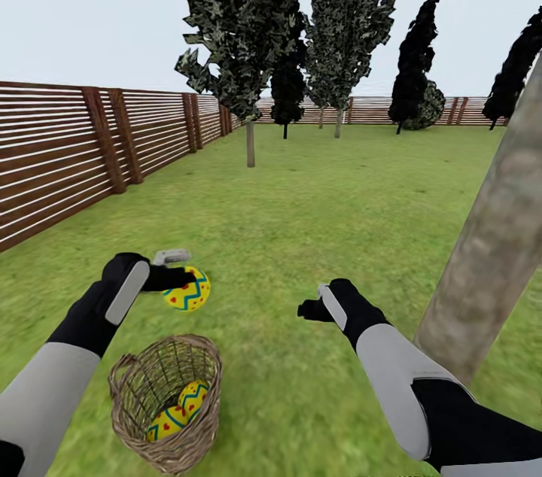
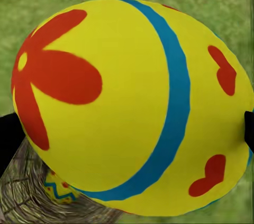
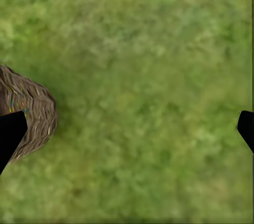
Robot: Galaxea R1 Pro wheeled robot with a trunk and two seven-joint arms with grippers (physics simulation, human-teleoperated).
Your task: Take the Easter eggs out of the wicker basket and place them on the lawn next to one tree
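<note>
While I scan from the left, fence runs along that edge, lawn beyond it. My left gripper is clamped on one egg, held in the air just above and beyond the wicker basket; in the left wrist view that egg sits between the fingers with the basket rim below it. Inside the basket I count at least one more egg, maybe two, can't separate them through the weave. Centre: my right gripper hangs over bare grass, fingers spread wide, nothing between them. Far right: the tree trunk, thick and leaning in this view, just beside my right forearm.

Risks as I judge them: egg is round and smooth, so a fast swing across to the trunk could let it slip from the pinch. Dropped from height it may roll away from the tree. Right elbow sits near the trunk, turning could clip it. Reaching back in, fingers could snag wicker and tip the basket.
</note>
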